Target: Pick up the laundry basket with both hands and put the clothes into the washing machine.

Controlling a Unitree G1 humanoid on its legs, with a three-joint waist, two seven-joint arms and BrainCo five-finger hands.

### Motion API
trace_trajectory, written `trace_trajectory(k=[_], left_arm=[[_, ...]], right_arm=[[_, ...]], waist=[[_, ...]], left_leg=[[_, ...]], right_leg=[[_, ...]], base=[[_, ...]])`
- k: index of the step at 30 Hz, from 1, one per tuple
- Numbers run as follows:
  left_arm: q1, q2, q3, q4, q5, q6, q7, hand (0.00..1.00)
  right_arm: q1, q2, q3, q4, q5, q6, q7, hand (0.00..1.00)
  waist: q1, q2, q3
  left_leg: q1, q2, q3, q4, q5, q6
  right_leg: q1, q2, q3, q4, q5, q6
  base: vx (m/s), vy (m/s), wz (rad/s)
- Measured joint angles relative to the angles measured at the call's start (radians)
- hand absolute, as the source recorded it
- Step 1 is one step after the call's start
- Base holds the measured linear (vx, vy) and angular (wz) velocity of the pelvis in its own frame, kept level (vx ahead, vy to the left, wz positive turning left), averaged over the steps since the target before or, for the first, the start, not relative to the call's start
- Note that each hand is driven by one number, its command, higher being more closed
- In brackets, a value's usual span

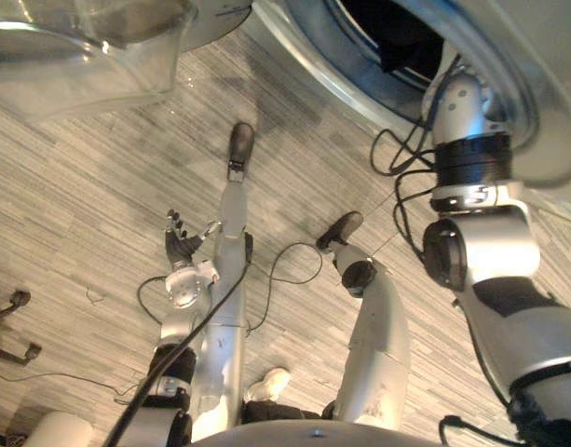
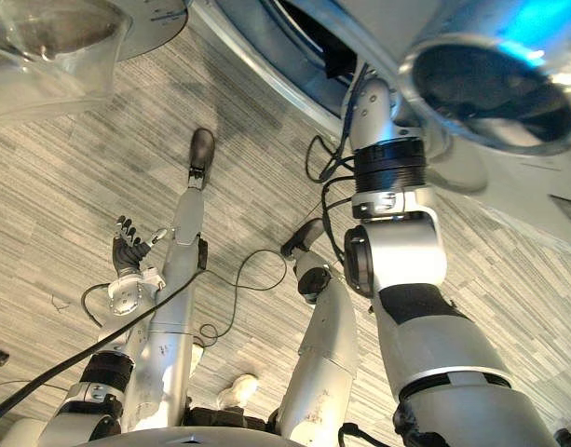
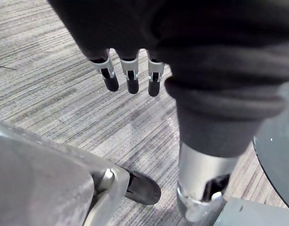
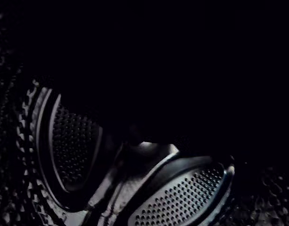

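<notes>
Up at the far right, the right arm (image 1: 462, 112) reaches through the washing machine's (image 1: 308, 56) open mouth, and the right hand is buried in the drum (image 4: 182, 195), so I cannot tell whether it grips anything. Clothes (image 1: 397, 47), I'd judge, show as a dark bundle just inside the opening. The left hand (image 1: 180, 244) hangs low on the left over the floor (image 1: 71, 186), fingers (image 3: 130, 80) straight and empty. Loading step, it seems; next calls for releasing deep inside, then drawing the arm clear of the rim
</notes>
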Motion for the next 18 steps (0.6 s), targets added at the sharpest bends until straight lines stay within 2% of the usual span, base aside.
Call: trace_trajectory(k=[5, 9, 12, 15, 18], left_arm=[[-0.001, -0.001, -0.012, 0.006, 0.000, -0.004, -0.001, 0.00], [-0.008, 0.000, -0.004, 0.041, -0.001, -0.014, -0.001, 0.00], [-0.016, 0.018, 0.001, 0.076, -0.001, -0.013, -0.002, 0.00], [-0.017, 0.050, 0.009, 0.127, 0.000, -0.009, -0.005, 0.00], [-0.016, 0.072, 0.016, 0.168, 0.002, 0.001, -0.011, 0.00]], right_arm=[[0.004, -0.002, -0.051, -0.033, -0.024, -0.005, 0.005, 0.00], [0.108, 0.000, 0.005, -0.171, -0.035, 0.029, 0.059, 0.00], [0.195, 0.004, 0.086, -0.250, -0.044, 0.039, 0.146, 0.00], [0.324, 0.078, 0.188, -0.309, -0.044, 0.042, 0.254, 0.00], [0.457, 0.146, 0.281, -0.316, -0.045, 0.065, 0.336, 0.00]], waist=[[0.031, 0.002, 0.001], [0.050, 0.003, 0.001], [0.041, 0.002, 0.001], [0.011, 0.001, 0.000], [-0.014, 0.000, -0.001]], left_leg=[[-0.002, -0.007, 0.000, 0.011, 0.004, -0.003], [-0.005, -0.003, -0.005, 0.056, 0.020, 0.007], [-0.004, -0.003, -0.013, 0.078, 0.015, 0.013], [0.008, -0.003, -0.018, 0.105, -0.015, 0.013], [0.025, -0.002, -0.011, 0.113, -0.035, 0.011]], right_leg=[[-0.016, -0.001, 0.026, -0.001, 0.008, -0.001], [-0.001, 0.011, 0.031, -0.006, 0.001, 0.001], [0.029, 0.023, 0.021, -0.036, 0.006, 0.010], [0.070, 0.037, 0.018, -0.064, 0.006, 0.011], [0.090, 0.041, 0.020, -0.071, 0.002, 0.012]], base=[[0.03, 0.008, -0.08], [0.05, -0.023, -0.11], [0.11, -0.025, 0.01], [0.10, -0.026, 0.03], [0.09, -0.040, -0.03]])
